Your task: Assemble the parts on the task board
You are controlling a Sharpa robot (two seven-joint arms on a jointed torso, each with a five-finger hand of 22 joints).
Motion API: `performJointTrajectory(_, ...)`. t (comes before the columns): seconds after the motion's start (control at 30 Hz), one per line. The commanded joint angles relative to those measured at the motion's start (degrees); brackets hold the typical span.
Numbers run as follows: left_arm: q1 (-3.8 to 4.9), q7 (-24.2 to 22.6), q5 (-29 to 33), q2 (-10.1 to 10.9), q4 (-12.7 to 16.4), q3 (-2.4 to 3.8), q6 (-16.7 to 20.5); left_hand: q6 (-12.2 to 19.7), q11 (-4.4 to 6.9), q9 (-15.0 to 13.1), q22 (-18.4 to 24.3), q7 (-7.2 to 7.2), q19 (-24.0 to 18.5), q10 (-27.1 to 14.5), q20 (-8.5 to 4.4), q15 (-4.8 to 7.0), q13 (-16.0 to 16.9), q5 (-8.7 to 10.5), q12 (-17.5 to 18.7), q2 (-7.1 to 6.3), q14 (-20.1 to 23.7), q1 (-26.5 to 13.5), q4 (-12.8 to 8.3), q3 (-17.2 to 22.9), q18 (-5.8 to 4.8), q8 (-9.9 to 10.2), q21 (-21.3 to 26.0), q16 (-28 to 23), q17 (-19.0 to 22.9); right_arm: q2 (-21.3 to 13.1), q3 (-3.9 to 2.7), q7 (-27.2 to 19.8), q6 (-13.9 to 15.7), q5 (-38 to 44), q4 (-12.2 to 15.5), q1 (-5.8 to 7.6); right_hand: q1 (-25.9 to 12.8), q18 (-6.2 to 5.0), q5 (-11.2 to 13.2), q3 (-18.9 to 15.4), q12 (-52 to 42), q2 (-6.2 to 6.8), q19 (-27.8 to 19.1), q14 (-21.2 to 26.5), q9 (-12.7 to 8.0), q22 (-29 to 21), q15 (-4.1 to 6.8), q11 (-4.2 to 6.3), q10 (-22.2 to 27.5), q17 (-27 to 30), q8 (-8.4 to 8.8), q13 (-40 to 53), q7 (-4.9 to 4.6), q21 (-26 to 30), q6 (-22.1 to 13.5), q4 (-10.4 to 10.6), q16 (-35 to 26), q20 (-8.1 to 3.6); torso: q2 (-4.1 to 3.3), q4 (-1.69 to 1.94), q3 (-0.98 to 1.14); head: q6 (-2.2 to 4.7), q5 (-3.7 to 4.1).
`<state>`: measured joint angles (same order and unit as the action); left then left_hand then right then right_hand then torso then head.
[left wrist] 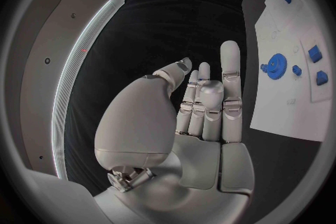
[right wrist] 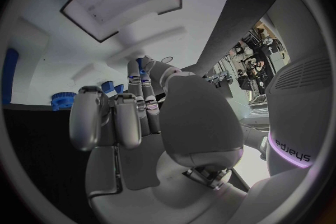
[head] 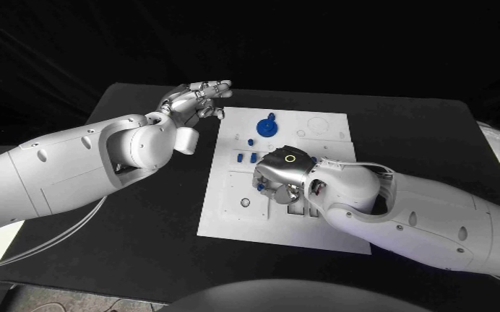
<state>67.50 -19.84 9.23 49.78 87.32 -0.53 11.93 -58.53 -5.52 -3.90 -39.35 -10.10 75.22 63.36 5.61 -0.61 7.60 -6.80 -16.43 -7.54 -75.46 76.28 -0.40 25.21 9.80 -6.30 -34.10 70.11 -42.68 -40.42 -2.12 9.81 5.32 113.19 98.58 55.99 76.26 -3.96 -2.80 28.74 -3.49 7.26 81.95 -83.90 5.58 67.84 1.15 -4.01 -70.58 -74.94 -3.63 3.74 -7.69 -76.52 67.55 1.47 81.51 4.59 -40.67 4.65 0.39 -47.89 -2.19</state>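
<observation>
Insp. note. White flat task board (head: 313, 120) lies mid tabletop on the black table (head: 136, 218). Blue toothed gear-shaped part (head: 268, 126) stands near the board's far edge, toward its left side; small blue block parts (head: 248, 157) sit just nearer, along the left edge.

Right silver many-fingered hand (head: 283, 177) is down over the board's middle, palm facing the plate, fingers curled in. In the right wrist view a small blue piece (right wrist: 142, 65) shows at the fingertips (right wrist: 134, 75), but whether it's pinched or just behind them — cannot tell.

Left silver many-fingered hand (head: 195, 101) is raised off the board's far-left corner, over bare table, fingers straight and slightly apart, holding nothing.

Judgement: step in hand looks like a pick or seat of one small part at board centre by the right hand; assy. appears early, most parts loose or unseated. Next move calls for fine fingertip alignment w/ the slot and steady downward press; left hand should stay clear or steady the board's edge.
</observation>
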Motion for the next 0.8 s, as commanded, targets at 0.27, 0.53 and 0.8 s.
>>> performJointTrajectory(0.27, 0.02, 0.2, -0.3, 0.0, 0.1, 0.02, -1.3, 0.5, -0.11, 0.1, 0.1, -0.13, -0.4, -0.5, 0.31, 0.06, 0.1, 0.04, -0.6, 0.03, 0.5, 0.3, 0.1, -0.4, 0.50, -0.3, 0.4, -0.2, 0.2, 0.2, 0.13, 1.6, -0.5, 0.7, -0.7, -0.11, -0.8, -2.52, -0.1, -4.6, -0.7, 2.35, -4.2, -2.3, -1.7, -9.6, -1.56, -1.49, 9.3, 3.1, 0.07, 0.0, 1.22, 6.9, -7.2, 0.8, -2.8, 1.27, 0.00, 0.01, 0.05, -0.05, 0.10)
performJointTrajectory(0.53, 0.02, 0.6, -0.6, 0.0, 0.0, 0.00, -1.6, 0.6, -0.13, 0.1, 0.1, -0.14, -0.4, -0.6, 0.33, 0.03, 0.1, 0.10, -0.6, 0.06, 0.6, 0.2, 0.2, -0.4, 0.50, -0.3, 0.5, -0.2, 0.2, -0.2, 0.13, 1.1, 1.8, 0.8, 0.0, -0.12, 0.1, -2.57, -0.2, -5.2, -1.6, 1.56, -4.0, -2.3, -1.6, -9.9, -1.45, -1.32, 9.0, 3.2, -0.19, 0.1, 0.92, 7.2, -6.7, 0.8, -2.9, 1.26, 0.01, 0.01, 0.04, -0.03, 0.29)
performJointTrajectory(0.8, 0.02, 0.7, -0.6, 0.2, 0.1, -0.08, -1.8, 0.6, -0.12, 0.1, 0.1, -0.15, -0.4, -0.7, 0.34, 0.02, 0.1, 0.13, -0.7, 0.08, 0.6, 0.3, 0.1, -0.5, 0.50, -0.3, 0.5, -0.2, 0.3, -3.8, -0.49, 1.3, 4.0, 0.3, 3.3, 0.00, 0.4, -2.52, -0.2, -5.9, -2.4, 1.74, -3.6, -2.3, -1.5, -9.8, -1.22, -1.05, 8.4, 3.7, -0.23, 0.1, 0.79, 7.2, -6.2, 0.8, -3.1, 1.15, 0.04, -0.05, -0.03, 0.46, 1.02)
